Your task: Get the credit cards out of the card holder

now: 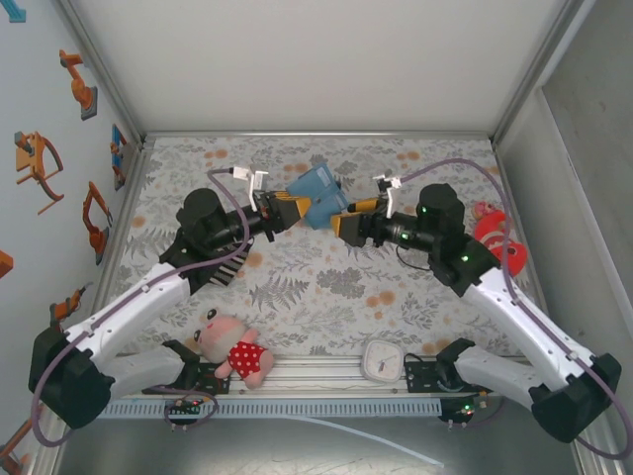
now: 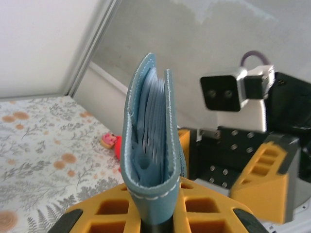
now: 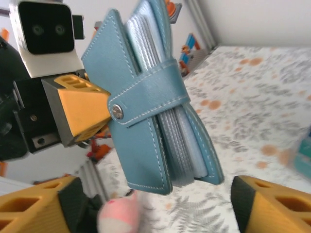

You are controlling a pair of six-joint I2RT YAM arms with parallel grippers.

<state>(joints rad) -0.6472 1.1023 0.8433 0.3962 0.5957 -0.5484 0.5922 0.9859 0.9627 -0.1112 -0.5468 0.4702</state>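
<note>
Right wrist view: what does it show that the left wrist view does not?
The right wrist view shows the strap snapped shut around the card holder, and a pink toy below it. The left wrist view shows the card holder edge-on, its inner sleeves between the covers. Both show the left end effector gripping the card holder over the flowered table.
</note>
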